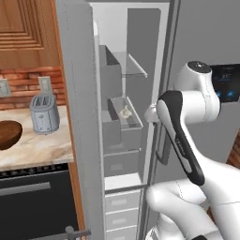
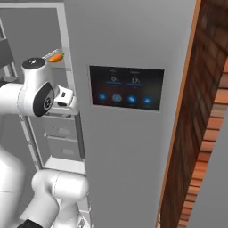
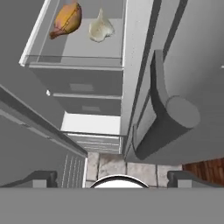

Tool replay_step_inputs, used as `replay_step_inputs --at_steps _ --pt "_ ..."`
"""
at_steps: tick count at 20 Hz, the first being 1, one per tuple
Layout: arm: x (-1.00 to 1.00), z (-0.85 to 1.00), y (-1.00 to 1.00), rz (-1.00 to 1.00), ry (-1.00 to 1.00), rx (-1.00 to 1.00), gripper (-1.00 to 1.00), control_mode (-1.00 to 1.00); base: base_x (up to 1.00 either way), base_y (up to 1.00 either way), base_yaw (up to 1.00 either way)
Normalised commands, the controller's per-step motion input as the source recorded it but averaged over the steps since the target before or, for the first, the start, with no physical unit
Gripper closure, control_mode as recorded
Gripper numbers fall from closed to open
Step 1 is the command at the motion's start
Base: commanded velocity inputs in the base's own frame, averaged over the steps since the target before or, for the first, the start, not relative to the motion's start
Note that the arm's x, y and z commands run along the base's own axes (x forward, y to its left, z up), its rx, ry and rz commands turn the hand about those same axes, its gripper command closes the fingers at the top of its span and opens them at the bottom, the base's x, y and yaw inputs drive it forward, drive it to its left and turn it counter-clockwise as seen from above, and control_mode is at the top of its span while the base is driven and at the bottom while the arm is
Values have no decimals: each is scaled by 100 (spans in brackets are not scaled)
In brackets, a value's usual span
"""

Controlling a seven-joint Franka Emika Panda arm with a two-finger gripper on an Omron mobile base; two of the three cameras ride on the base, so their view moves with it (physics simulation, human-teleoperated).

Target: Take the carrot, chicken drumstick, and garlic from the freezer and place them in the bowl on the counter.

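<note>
The freezer (image 1: 119,93) stands open, white inside. The garlic (image 3: 101,28) and the chicken drumstick (image 3: 66,19) lie side by side on a clear-fronted shelf, seen at the top of the hand view. From the left base view the garlic (image 1: 124,111) shows on that mid-height shelf. The carrot (image 2: 55,57) rests on a higher shelf. My gripper (image 3: 113,178) is open and holds nothing, well short of the food, in front of the freezer opening by the fridge door's edge. The dark wooden bowl (image 1: 7,133) sits on the counter at the far left.
A grey toaster (image 1: 44,114) stands on the marble counter (image 1: 42,150) beside the bowl. The fridge door's thick grey handle (image 3: 164,118) is close on the gripper's right. Grey drawers (image 3: 85,94) lie below the food shelf. The open freezer door (image 1: 77,93) separates freezer and counter.
</note>
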Motion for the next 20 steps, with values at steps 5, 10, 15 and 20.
replay_step_inputs --at_steps 5,10,15,20 --pt "3 2 10 0 -1 -2 -100 -100 25 36 0" --pt "6 37 48 0 -16 -13 -100 -100 0 0 0" --pt "-1 68 7 2 -32 -10 -100 -100 0 0 0" --pt "0 69 0 5 -30 0 -100 -100 0 0 0"
